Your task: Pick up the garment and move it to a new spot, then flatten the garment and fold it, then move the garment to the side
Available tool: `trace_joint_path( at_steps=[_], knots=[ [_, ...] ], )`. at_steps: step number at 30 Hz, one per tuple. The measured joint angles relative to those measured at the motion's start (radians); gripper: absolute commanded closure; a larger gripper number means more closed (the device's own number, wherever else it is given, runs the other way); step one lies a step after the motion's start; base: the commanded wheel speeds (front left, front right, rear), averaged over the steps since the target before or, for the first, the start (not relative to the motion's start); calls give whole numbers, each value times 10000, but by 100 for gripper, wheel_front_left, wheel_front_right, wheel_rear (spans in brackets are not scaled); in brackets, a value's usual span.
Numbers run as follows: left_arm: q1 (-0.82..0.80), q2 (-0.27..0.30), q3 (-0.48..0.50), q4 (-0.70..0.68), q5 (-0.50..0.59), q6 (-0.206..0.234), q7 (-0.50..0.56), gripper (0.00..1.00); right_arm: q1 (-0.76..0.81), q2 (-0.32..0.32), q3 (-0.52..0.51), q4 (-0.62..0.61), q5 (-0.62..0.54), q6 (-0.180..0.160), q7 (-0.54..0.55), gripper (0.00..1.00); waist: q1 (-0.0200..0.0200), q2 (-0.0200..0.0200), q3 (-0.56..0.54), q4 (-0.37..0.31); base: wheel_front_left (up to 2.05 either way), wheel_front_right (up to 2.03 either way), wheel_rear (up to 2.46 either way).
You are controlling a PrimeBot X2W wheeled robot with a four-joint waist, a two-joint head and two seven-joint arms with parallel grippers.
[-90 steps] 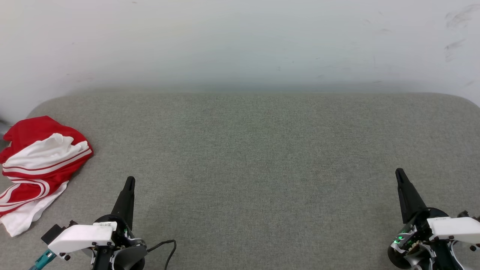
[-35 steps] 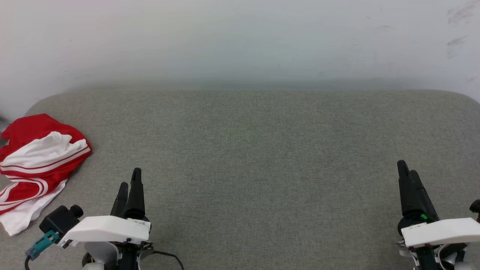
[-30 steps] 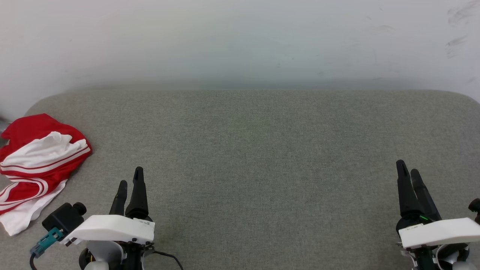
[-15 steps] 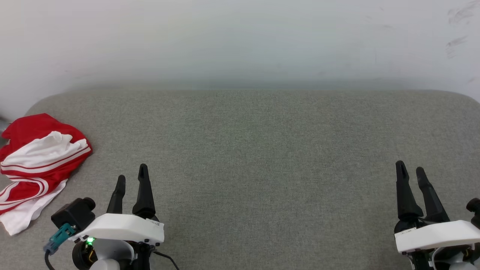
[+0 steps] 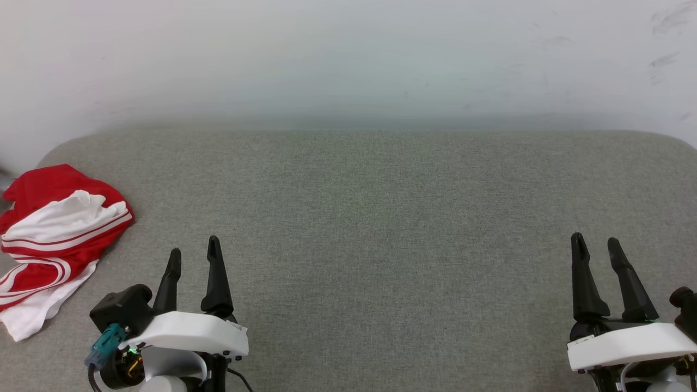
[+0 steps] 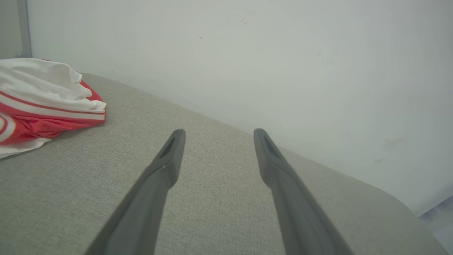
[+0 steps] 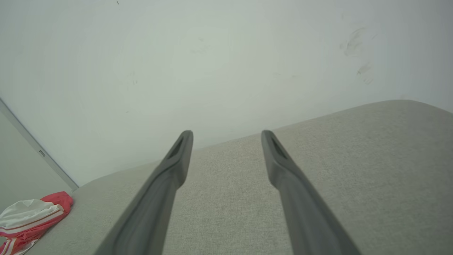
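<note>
"Black, long and tapered, the two fingers of the left gripper (image 5: 194,246) sit nearest, low on the left, spread apart with nothing between them. Is the right gripper (image 5: 594,239) the same?"

"The same: jaws parted and empty, low on the right, over the near part of the grey cloth-covered table top (image 5: 381,218). Neither one rests on the fabric; both hang well above it."

"And the shirt?"

"The crumpled red jersey with white sleeves and red-and-white striped trim (image 5: 54,228) lies in a heap at the table's left end. It is beyond the left gripper and off to its left, well apart from it and much farther from the right one. Part of it runs past the picture's edge (the left wrist view shows it humped up, with white cloth on top)."

"How will it handle?"

"I'd judge it light, limp and probably a little slick, like sportswear. It won't keep a shape, so lifted by one point it should hang and trail. Nothing about it looks fragile."

"Where to pinch?"

"On a raised fold: the bunched white ridge on top, or the striped band just under it, where cloth stands proud of the table. The flat white flap nearest us lies flush and looks harder to get under. A pinch into the heap may catch several layers, so flattening would likely call for a fresh hold at an edge."

"Behind it all?"

"A plain pale wall (image 5: 348,54), scuffed at the upper right."
</note>
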Motion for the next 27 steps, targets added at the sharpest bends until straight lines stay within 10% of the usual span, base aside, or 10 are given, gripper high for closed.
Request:
trace_joint_path(
  at_steps=[27],
  knots=[
    [123,54,-282,-67,2487,196,-612,0,163,-2,58,-330,-2399,0,-617,0,0,0,4,-32,0,0,0]
  ],
)
